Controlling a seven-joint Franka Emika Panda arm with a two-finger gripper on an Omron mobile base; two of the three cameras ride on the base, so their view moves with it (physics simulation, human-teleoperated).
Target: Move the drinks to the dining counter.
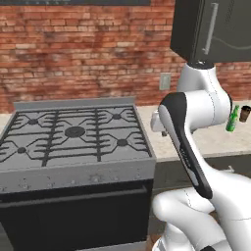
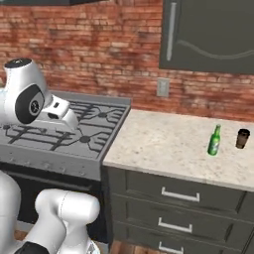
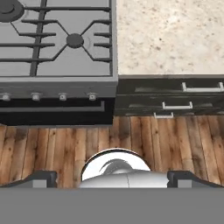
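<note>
Brick wall (image 1: 73, 54) runs behind the whole work area, with a dark upper cabinet (image 2: 208, 34) mounted on it at the right and a pale outlet plate (image 2: 162, 87) below that cabinet.

Gas stove (image 1: 73, 132): grey top with black grates, four knobs along its front edge in the hand view, dark oven door beneath. Nothing rests on the grates.

Counter (image 2: 163, 144): beige speckled stone, butted against the right side of the stove, over dark drawers (image 2: 173, 198) with pale bar handles. Wooden plank floor (image 3: 52, 148) lies in front of both units.

Arm (image 1: 196, 112): folded, raised in front of the join between stove and counter; it touches nothing on either surface.

Gripper (image 3: 112, 177): fingers spread wide to the two sides of the hand view, nothing between them. It looks down over the floor, the stove front and the counter edge, well apart from the drinks.

Drinks seen: green bottle (image 2: 214, 140) upright on the counter toward its far right, back from the front edge. Brown cup (image 2: 242, 138) upright just beside it on the right, apart from it, not touching. In the left base view the same two items, bottle (image 1: 233, 119) and cup (image 1: 244, 113), show past the arm's elbow.
</note>
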